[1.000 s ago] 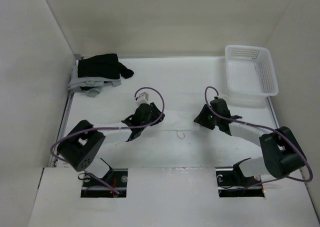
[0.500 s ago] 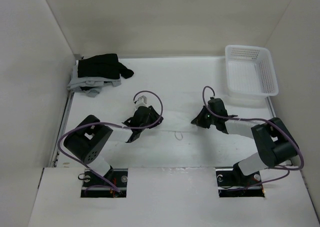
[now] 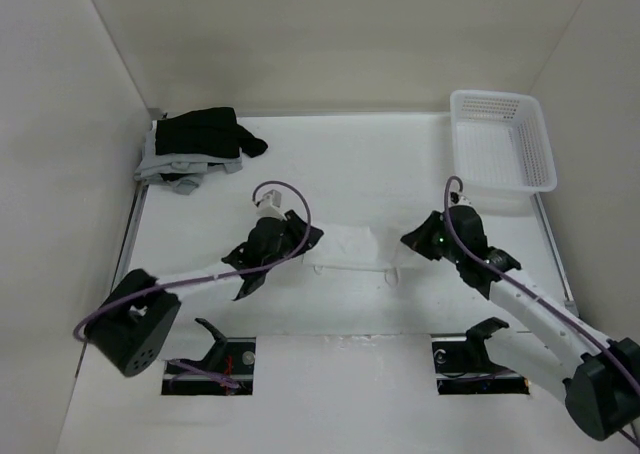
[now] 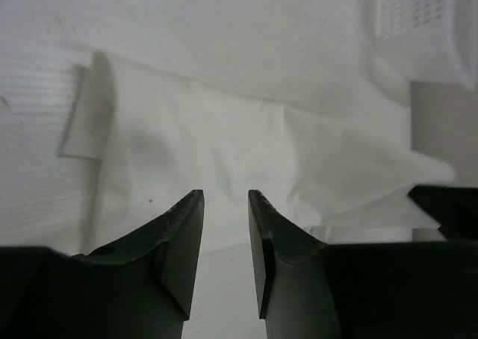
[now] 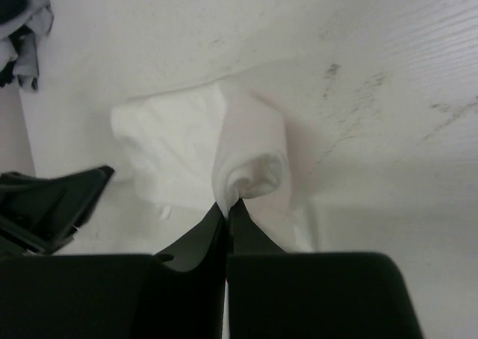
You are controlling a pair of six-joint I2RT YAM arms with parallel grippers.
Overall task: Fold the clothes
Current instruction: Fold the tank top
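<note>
The clothes [image 3: 350, 246], a thin wrinkly white garment, lie mid-table between my two grippers and are hard to tell from the white table. My right gripper [image 3: 408, 240] is shut on a rolled fold of the clothes [image 5: 250, 167]; the right gripper [image 5: 227, 203] has its fingertips pressed together on the fabric. My left gripper [image 3: 312, 236] is at the garment's left end. In the left wrist view the left gripper [image 4: 225, 195] keeps a narrow gap that white fabric fills, and the clothes [image 4: 224, 145] spread out beyond it, drawn towards the right gripper.
A white plastic basket [image 3: 455, 144] stands at the back right. A black garment [image 3: 205, 132] lies on a light grey garment [image 3: 155, 164] in the back left corner. White walls enclose the table on three sides.
My right gripper has closed on the fabric and drawn back to the right, and a fold of it has risen. My left gripper has shifted slightly to the left as its arm stretched out.
</note>
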